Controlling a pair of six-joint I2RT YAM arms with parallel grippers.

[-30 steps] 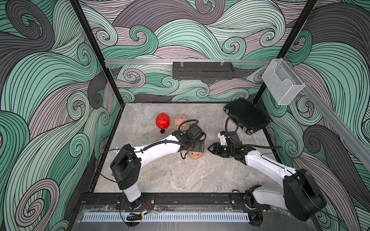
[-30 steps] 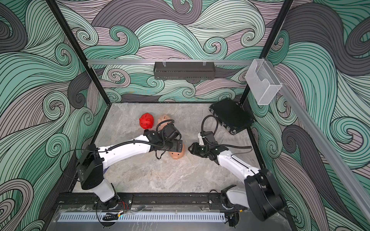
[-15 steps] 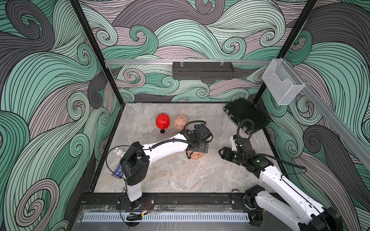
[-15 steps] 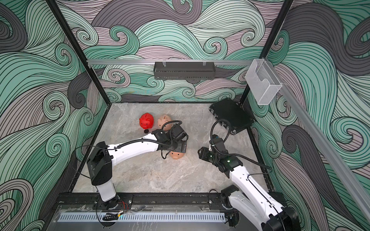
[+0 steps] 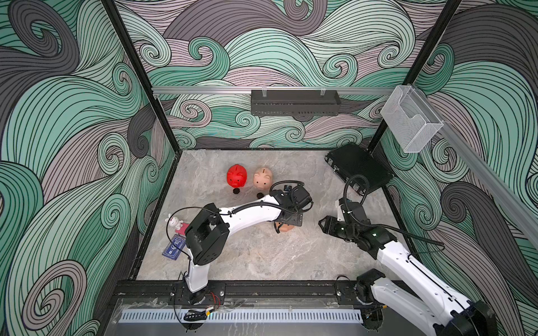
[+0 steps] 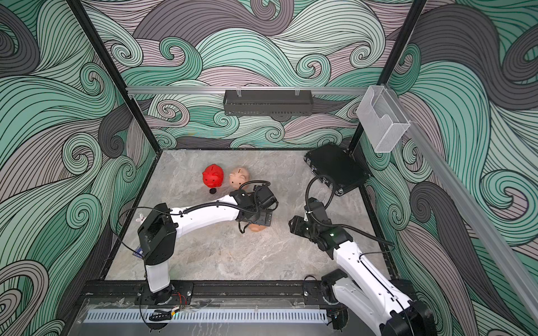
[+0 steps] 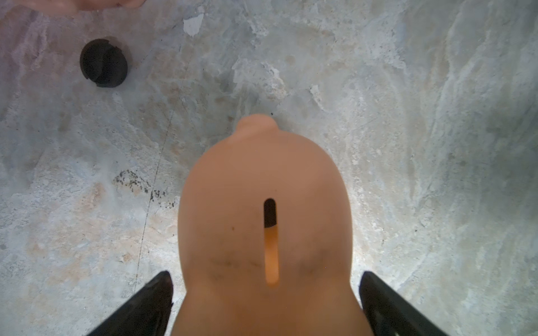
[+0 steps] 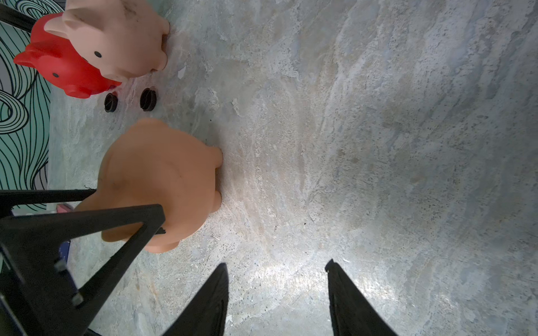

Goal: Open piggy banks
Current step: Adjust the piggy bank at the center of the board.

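marble-look tabletop (image 5: 262, 256), right gripper (image 5: 322, 225) right of centre, jaws parted, empty, smooth rounded peach piggy bank (image 5: 286, 227) mid-frame, slot up, left gripper (image 7: 266, 273) spread wide either side, not squeezing, round black plugs (image 8: 148, 99), red pig (image 5: 236, 176) and pale pink pig (image 5: 263, 178) above centre

Red piggy bank (image 5: 236, 175): bright red plastic, stood upright on the table (image 5: 262, 256), coin slot uppermost, seen left of centre in both top views.
Pale peach-pink piggy bank (image 5: 263, 178): upright, set just right of the red one, snout turned toward the lower frame edge.
Orange-peach piggy bank (image 7: 263, 221): upright, slot uppermost, placed lower right of that pair, largely hidden in both top views.
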